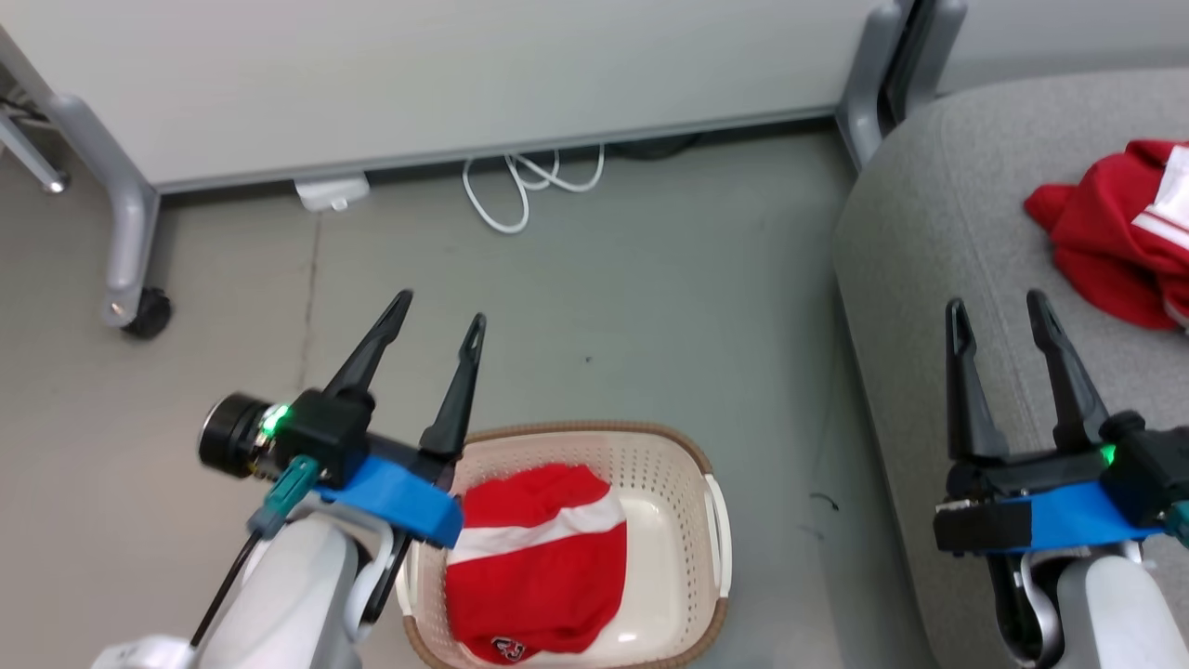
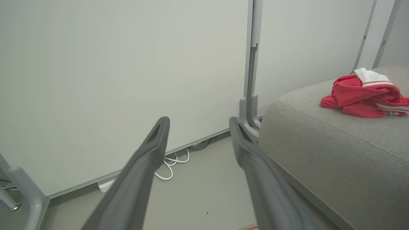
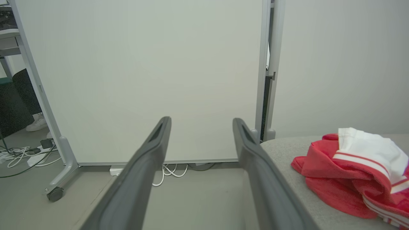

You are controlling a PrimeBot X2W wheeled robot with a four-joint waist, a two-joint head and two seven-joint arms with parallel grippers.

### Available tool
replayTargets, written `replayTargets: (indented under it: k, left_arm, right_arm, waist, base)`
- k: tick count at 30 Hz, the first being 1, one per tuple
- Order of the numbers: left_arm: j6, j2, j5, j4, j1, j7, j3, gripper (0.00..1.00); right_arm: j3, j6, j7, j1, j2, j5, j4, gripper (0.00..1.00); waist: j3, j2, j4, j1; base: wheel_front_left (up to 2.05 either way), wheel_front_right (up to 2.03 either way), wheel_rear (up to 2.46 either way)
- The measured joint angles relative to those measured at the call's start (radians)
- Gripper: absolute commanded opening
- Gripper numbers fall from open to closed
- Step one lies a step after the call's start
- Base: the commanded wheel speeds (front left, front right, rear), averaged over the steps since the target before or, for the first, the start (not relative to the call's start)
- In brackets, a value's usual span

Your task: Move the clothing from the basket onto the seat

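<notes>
Right end effector [image 3: 201,120] gapes wide beside red garment [image 3: 348,172] on grey seat [image 3: 284,150].

Illegible black-and-white mark [image 1: 507,648] on jersey [image 1: 539,567]

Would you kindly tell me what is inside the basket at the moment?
One red garment with a white stripe lies crumpled in the basket, with bare basket floor beside it. Whatever may lie beneath the garment is covered.

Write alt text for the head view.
A cream perforated plastic basket on the grey floor holds a crumpled red garment with a white stripe; a second red garment lies on the grey fabric seat at right. The dark two-fingered left gripper and right gripper hover open and empty.
</notes>
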Motion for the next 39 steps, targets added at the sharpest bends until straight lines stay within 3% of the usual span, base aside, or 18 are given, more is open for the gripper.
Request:
replayTargets:
  k: [3,5,19,31,39]
  left_arm:
    - [0.000,0.021,-0.021,0.053,-0.071,0.000,-0.077,1.00]
    - [0.000,0.047,-0.042,0.143,-0.163,0.000,-0.184,1.00]
    - [0.000,0.075,-0.103,0.481,-0.414,0.000,-0.519,1.00]
    - [0.000,0.027,-0.138,0.760,-0.563,0.012,-0.730,1.00]
    - [0.000,0.014,-0.111,0.901,-0.660,0.064,-0.797,1.00]
  right_arm:
    - [0.006,0.000,0.000,-0.030,0.000,-0.008,-0.009,1.00]
    - [0.015,0.000,0.000,-0.072,0.000,-0.019,-0.022,1.00]
    - [0.041,0.000,0.000,-0.219,0.000,-0.051,-0.069,1.00]
    - [0.059,0.000,0.000,-0.290,0.000,-0.060,-0.110,1.00]
    - [0.067,0.000,0.000,-0.315,0.000,-0.060,-0.161,1.00]
  waist:
    - [0.043,0.0000,-0.008,0.0000]
    - [0.110,0.0000,-0.020,0.0001]
    - [0.365,0.0000,-0.069,0.0001]
    - [0.552,0.0000,-0.107,0.0001]
    - [0.659,0.0000,-0.133,0.0000]
  base:
    - [0.00,0.00,0.00]
    - [0.00,0.00,0.00]
    - [0.00,0.00,0.00]
    - [0.00,0.00,0.00]
    - [0.00,0.00,0.00]
